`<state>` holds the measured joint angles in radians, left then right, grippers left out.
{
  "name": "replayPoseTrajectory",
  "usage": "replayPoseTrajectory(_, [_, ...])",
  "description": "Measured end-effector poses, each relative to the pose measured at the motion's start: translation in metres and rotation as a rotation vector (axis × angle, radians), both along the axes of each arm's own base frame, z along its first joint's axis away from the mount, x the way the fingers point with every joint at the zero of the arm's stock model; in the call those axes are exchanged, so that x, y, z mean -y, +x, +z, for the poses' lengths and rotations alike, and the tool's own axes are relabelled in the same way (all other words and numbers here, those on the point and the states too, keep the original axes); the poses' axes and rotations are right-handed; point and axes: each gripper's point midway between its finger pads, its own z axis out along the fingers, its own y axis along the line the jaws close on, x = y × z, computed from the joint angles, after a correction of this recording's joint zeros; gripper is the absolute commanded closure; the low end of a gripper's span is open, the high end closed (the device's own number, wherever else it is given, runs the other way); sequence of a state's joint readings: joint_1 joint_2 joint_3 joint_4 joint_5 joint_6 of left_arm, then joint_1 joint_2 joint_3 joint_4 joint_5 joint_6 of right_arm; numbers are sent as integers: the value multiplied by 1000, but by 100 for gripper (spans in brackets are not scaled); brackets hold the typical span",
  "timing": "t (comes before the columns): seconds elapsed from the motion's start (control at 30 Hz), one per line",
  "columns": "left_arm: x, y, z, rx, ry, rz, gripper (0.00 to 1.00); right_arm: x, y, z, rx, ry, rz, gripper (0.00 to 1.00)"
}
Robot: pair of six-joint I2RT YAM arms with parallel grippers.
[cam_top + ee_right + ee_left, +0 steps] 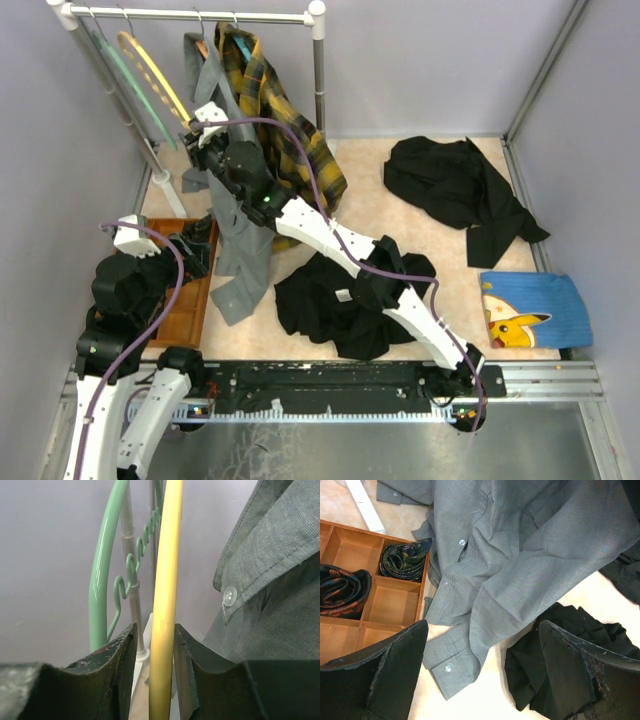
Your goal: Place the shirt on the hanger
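Note:
The black shirt [330,305] lies crumpled on the floor in front of the arms, its white label showing; its edge [555,645] also appears in the left wrist view. The yellow hanger [150,70] hangs at the left of the rail. My right gripper [195,125] reaches up to the hanger. The hanger's bar [165,580] runs between the jaws, against the right finger, with a thin gap at the left finger. My left gripper [195,255] hovers wide open and empty near the wooden tray, left of the grey shirt.
A pale green hanger [102,570] hangs just left of the yellow one. A grey shirt [235,230] and a plaid shirt [290,130] hang from the rail [200,15]. A wooden tray [185,310] lies left. Another black garment [455,190] and a blue cartoon garment [535,310] lie right.

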<state>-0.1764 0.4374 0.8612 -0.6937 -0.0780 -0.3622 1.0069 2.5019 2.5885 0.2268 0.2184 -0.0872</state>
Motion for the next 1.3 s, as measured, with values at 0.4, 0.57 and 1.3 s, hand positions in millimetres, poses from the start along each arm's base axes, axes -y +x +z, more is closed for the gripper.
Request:
replayPoseTrajectory(0.4, [0, 0, 0, -1, -3, 2, 2, 1, 1, 5, 19, 9, 4, 99])
replayPoseTrajectory(0.57, [-1, 0, 0, -1, -4, 12, 3, 2, 3, 4, 17, 8, 5, 100])
replayPoseTrajectory(1.3, [-5, 1, 0, -1, -3, 33, 2, 26, -10, 58, 42, 62, 5, 100])
